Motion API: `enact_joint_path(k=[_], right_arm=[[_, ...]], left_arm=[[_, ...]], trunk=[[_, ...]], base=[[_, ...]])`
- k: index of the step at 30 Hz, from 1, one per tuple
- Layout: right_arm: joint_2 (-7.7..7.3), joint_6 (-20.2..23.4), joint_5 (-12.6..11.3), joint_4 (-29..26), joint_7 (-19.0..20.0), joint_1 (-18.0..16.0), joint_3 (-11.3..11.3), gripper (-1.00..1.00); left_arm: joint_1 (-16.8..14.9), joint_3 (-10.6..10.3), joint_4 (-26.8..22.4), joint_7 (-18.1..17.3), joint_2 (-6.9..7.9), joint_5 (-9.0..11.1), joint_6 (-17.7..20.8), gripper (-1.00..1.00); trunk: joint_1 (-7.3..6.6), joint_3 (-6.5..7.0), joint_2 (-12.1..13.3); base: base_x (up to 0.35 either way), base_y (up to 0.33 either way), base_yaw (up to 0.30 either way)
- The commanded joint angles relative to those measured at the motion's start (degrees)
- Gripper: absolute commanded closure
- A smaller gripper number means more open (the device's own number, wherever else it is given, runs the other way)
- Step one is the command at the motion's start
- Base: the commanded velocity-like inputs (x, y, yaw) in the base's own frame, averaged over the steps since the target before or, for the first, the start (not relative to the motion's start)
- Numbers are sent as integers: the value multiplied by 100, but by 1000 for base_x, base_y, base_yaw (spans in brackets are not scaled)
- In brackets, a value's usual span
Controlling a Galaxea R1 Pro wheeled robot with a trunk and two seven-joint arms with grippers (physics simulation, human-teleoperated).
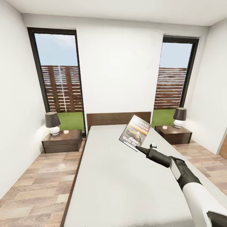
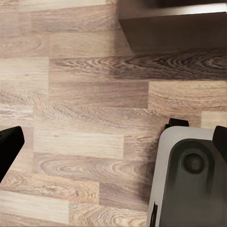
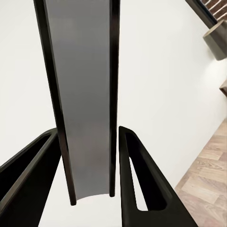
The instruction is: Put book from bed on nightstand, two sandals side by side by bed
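Note:
My right gripper (image 1: 141, 148) is shut on the lower edge of the book (image 1: 135, 131), which hangs tilted above the pale-grey bed (image 1: 119, 183), right of its middle. The cover shows an orange band, white lettering and a dark oval picture. In the right wrist view the book (image 3: 80, 71) stands edge-on between the two dark fingers (image 3: 137, 179) of the right gripper (image 3: 87, 142). One nightstand (image 1: 62, 141) stands left of the headboard, the other nightstand (image 1: 173, 134) to its right. My left gripper (image 2: 113, 142) hangs open over the wood floor. The sandals are out of view.
Each nightstand carries a lamp (image 1: 52, 123) (image 1: 179, 117) with a dark shade. Tall windows (image 1: 60, 78) flank the white wall behind the headboard (image 1: 118, 118). Wood-plank floor (image 1: 37, 183) runs along both sides of the bed. The left wrist view shows my grey base (image 2: 189, 184) and a dark furniture edge (image 2: 175, 28).

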Motion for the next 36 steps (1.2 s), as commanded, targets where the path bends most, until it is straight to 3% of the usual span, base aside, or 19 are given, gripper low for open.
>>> enact_joint_path(k=[1,36], right_arm=[[-4,56,-18,4,8,-2,-5,100],[-20,24,5,7,27,0,4,100]], left_arm=[[-2,-5,4,-3,0,47,-21,-100],[-2,-14,9,-3,-9,38,-24,-100]], trunk=[[2,-11,-5],[2,-325,-5]], base=[[0,0,0],[0,0,0]])
